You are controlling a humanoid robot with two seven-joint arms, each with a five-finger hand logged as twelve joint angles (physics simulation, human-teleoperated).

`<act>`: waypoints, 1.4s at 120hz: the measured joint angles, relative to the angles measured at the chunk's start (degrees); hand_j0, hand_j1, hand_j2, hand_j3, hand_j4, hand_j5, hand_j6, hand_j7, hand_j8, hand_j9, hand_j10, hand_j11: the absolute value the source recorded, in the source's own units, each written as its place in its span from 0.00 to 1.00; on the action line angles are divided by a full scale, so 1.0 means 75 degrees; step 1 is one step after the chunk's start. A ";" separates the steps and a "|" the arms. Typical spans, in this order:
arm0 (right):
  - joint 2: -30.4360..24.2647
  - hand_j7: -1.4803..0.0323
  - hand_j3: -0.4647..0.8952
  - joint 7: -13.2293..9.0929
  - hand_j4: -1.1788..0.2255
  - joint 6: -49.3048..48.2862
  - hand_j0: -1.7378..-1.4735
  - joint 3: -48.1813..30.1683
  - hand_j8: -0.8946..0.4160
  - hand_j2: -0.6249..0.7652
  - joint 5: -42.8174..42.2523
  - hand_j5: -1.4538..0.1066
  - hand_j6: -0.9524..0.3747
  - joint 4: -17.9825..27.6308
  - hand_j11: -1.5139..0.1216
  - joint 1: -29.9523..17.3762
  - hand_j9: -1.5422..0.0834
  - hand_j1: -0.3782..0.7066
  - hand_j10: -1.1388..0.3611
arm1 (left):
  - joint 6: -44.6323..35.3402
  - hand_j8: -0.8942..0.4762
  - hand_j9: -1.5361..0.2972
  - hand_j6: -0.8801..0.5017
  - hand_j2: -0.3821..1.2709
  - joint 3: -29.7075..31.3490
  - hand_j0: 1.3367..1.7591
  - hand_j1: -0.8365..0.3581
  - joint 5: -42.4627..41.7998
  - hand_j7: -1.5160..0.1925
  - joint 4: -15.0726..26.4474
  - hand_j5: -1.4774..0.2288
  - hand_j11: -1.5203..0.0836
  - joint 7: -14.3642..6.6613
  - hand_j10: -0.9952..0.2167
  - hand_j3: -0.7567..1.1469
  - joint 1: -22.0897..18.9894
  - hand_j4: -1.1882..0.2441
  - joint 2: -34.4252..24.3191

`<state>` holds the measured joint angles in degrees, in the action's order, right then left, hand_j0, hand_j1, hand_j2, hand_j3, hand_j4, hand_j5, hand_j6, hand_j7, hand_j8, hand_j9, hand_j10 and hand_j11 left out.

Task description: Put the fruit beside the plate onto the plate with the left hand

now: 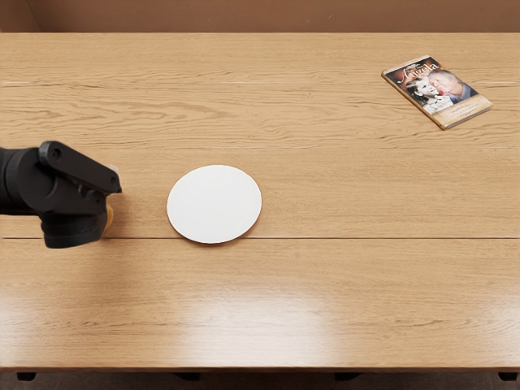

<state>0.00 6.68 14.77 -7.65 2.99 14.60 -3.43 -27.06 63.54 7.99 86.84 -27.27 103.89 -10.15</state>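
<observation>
where the left arm comes in from the pic's left edge, the left robot hand covers most of the fruit, w/ only an orange sliver showing at its right side; can't tell if the hand is apart, together or clamped on it. fruit sits left of the white plate, near but not on it. a book lies at the desk's far right corner, well apart.

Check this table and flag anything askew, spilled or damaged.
Nothing is spilled or damaged. Only the book lies askew, at the far right of the table. The plate is bare; the left hand covers the fruit beside it, only an orange sliver showing.
</observation>
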 joint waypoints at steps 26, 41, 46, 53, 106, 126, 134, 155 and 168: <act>0.0000 0.95 0.34 0.0000 0.81 0.0000 0.30 0.0000 0.66 0.44 0.0000 0.90 0.69 -0.0001 0.90 0.0000 0.92 0.07 0.74 | -0.0388 0.38 0.56 0.36 0.29 0.0141 0.76 0.63 -0.0031 0.59 0.0243 0.57 0.63 0.0150 0.51 0.40 0.0011 0.56 -0.0041; 0.0000 0.95 0.34 0.0000 0.81 0.0000 0.30 0.0000 0.66 0.44 0.0000 0.90 0.69 -0.0001 0.90 0.0000 0.92 0.07 0.74 | -0.0448 0.34 0.52 0.32 0.31 0.0213 0.76 0.59 -0.0067 0.55 0.0319 0.53 0.59 0.0216 0.46 0.40 0.0003 0.53 -0.0052; 0.0000 0.95 0.34 0.0000 0.81 0.0000 0.30 0.0000 0.66 0.44 0.0000 0.90 0.69 -0.0001 0.90 0.0000 0.92 0.07 0.74 | -0.0456 0.33 0.50 0.31 0.33 0.0230 0.76 0.57 -0.0066 0.53 0.0340 0.51 0.57 0.0226 0.44 0.40 -0.0001 0.51 -0.0053; 0.0000 0.95 0.34 0.0000 0.81 0.0000 0.30 0.0000 0.66 0.44 0.0000 0.90 0.69 -0.0001 0.90 0.0000 0.92 0.07 0.74 | -0.0465 0.35 0.48 0.28 0.36 0.0258 0.76 0.55 -0.0064 0.51 0.0359 0.48 0.54 0.0236 0.42 0.40 -0.0001 0.49 -0.0061; 0.0000 0.95 0.34 0.0000 0.81 0.0000 0.30 0.0000 0.66 0.44 0.0000 0.90 0.69 -0.0001 0.90 0.0000 0.92 0.07 0.74 | -0.0450 0.50 0.30 0.39 0.43 0.0331 0.73 0.49 -0.0096 0.30 0.0377 0.29 0.33 0.0256 0.51 0.40 -0.0031 0.33 -0.0076; 0.0000 0.95 0.34 0.0000 0.81 0.0000 0.30 0.0000 0.66 0.44 0.0000 0.90 0.69 0.0000 0.90 0.0000 0.92 0.07 0.74 | -0.0267 0.46 0.27 0.35 0.54 0.0333 0.74 0.49 -0.0157 0.28 0.0386 0.24 0.31 0.0278 0.45 0.40 0.0294 0.32 -0.0169; 0.0000 0.95 0.34 0.0000 0.81 0.0000 0.30 0.0000 0.66 0.44 0.0000 0.90 0.69 0.0000 0.90 0.0000 0.92 0.07 0.74 | -0.0194 0.46 0.26 0.34 0.49 0.0330 0.74 0.51 -0.0171 0.27 0.0391 0.22 0.30 0.0275 0.45 0.40 0.0421 0.32 -0.0160; 0.0000 0.95 0.34 0.0000 0.81 0.0000 0.30 0.0000 0.66 0.44 0.0000 0.90 0.69 -0.0001 0.90 0.0000 0.92 0.07 0.74 | -0.0051 0.43 0.26 0.31 0.55 0.0272 0.75 0.52 -0.0166 0.27 0.0392 0.22 0.30 0.0264 0.42 0.40 0.0779 0.31 -0.0088; 0.0000 0.95 0.34 0.0000 0.81 0.0000 0.30 0.0000 0.66 0.44 -0.0001 0.90 0.69 -0.0001 0.90 0.0000 0.92 0.07 0.74 | -0.0022 0.45 0.25 0.33 0.55 0.0223 0.75 0.51 -0.0214 0.26 0.0387 0.20 0.30 0.0264 0.45 0.40 0.1052 0.32 0.0056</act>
<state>0.00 6.68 14.77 -7.65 2.98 14.59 -3.43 -27.22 65.21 6.38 89.74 -25.30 111.78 -9.73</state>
